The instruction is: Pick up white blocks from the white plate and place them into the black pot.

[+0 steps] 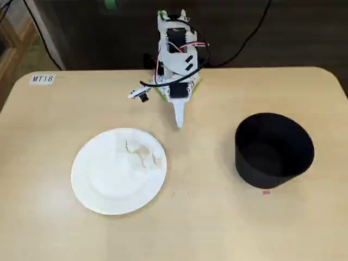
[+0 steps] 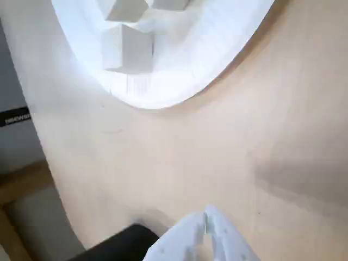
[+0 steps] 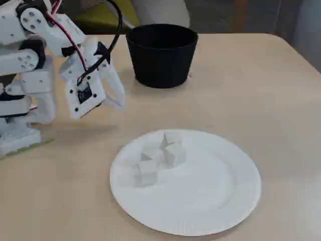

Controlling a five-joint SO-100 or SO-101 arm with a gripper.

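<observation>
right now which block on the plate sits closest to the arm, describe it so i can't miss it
Start at the white plate on the tan table, in front of the black pot. A small cluster of pale cubes sits on the side of the plate toward the arm. The one you want is at the cluster's top end in the side view, nearest the plate's rim, slightly apart from the other cubes.

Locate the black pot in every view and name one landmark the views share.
A fixed view, from above: black pot at right of the table, right of the white plate.
Wrist view: not clearly in it; a dark shape at the bottom edge beside the tool cannot be identified.
A fixed view, from the side: at top centre, behind the plate.
Shared landmark: the plate.
</observation>
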